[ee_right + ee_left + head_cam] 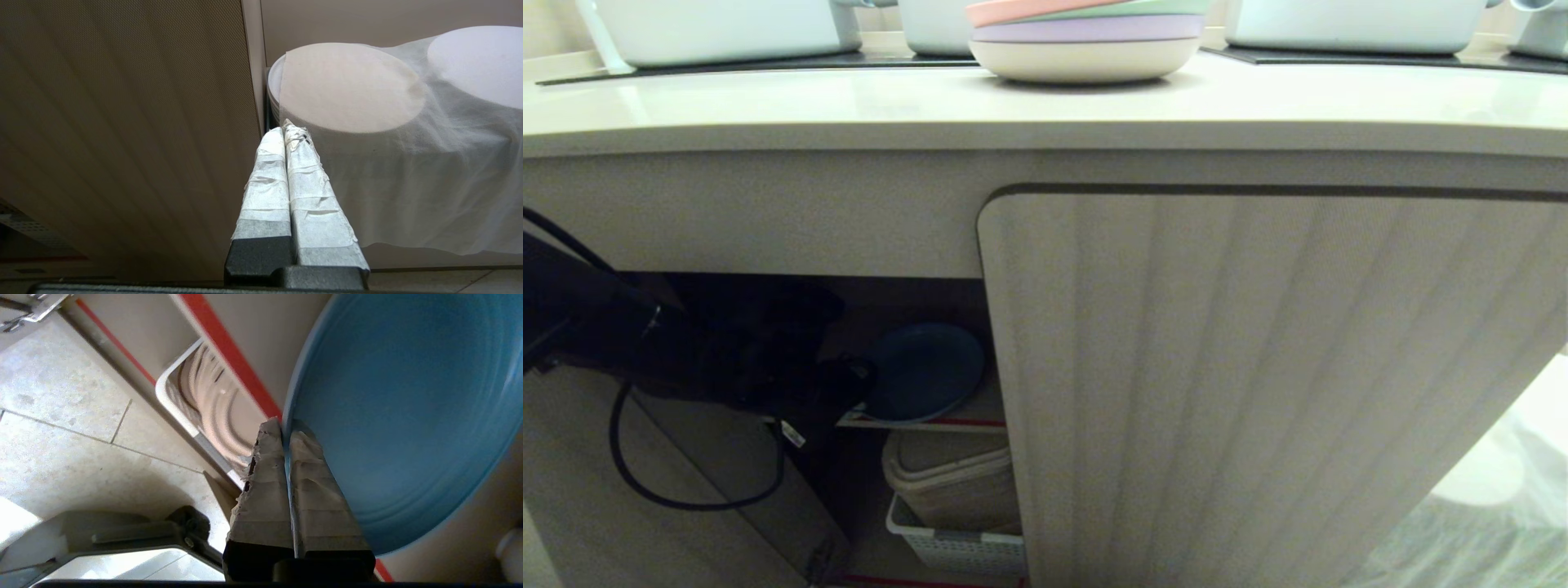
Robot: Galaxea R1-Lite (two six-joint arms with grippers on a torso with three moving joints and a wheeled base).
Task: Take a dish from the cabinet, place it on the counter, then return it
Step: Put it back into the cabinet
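Left end effector [284,428] is pinched tight on the dish [404,416] rim at the cabinet [1258,367] shelf; such a thin edge grip could slip, or catch the shelf lip.

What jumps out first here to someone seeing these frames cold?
The left gripper, reaching into the open left side of the cabinet, is shut on the rim of the blue dish, which sits over the red-taped shelf. On the counter above sits a pastel stack of plates. The right gripper is shut, idle beside the ribbed door.
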